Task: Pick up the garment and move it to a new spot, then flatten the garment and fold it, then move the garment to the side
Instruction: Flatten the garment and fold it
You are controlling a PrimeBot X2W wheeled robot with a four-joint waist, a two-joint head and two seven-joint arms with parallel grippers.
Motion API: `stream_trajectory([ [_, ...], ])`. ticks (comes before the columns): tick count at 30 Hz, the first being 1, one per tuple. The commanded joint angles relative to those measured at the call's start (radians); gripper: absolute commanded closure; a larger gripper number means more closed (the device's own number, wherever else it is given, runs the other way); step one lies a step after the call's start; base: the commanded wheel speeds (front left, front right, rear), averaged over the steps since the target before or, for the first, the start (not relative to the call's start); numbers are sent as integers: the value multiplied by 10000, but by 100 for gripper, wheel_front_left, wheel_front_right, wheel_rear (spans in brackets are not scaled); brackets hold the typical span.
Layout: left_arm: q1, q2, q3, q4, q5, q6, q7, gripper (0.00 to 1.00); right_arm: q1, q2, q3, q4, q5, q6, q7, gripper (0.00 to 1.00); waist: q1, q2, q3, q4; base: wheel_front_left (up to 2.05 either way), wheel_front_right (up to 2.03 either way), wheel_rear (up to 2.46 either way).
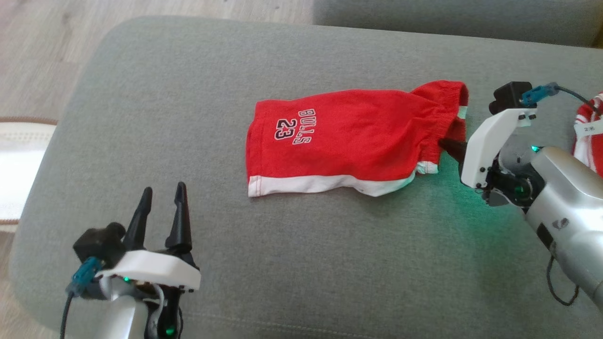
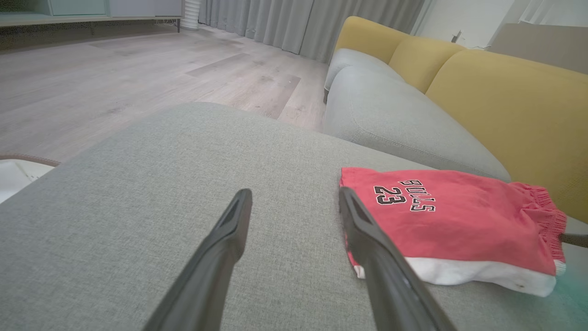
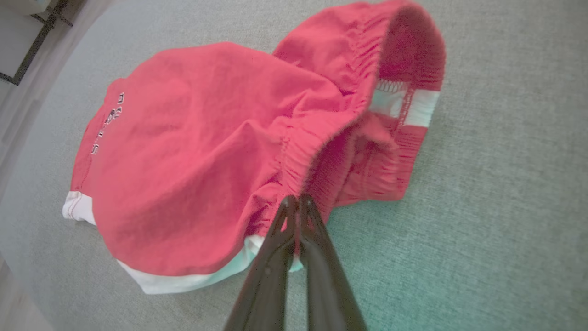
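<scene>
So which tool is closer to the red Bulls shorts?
Right. The right tool is shut on the elastic waistband of the red Bulls shorts; the left tool stands open over the cushion, apart from them.

The right gripper [image 3: 298, 200] has its dark fingertips pressed together in the gathered waistband of the white-hemmed red fabric shorts [image 3: 206, 151]. The folds cover the spot, so I cannot tell how many layers sit between them. In the head view its white wrist housing hides most of both fingers. At that view's right edge a red-and-white striped cloth [image 1: 589, 153] is cut off, and its white tag [image 1: 591, 128] carries print too small to read. A pale rug with a brown border [image 1: 19, 165] runs off the left edge.
</scene>
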Motion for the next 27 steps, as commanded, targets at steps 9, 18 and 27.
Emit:
stream_trajectory([
  [9,-185,136,827,-427,292,-21,-122,0,-488,-47,169,-789,-131,67,-1946,0,0,0,-602,-1095,0,0,0],
  [18,291,423,1416,-1126,464,148,-122,0,210,-792,-150,-3062,-1126,67,-5609,0,0,0,-1410,-2085,0,0,0],
  [27,781,468,1266,-1486,683,415,-41,0,3351,-230,-2664,-4037,-3865,67,-6763,0,0,0,-1653,-2388,0,0,0],
])
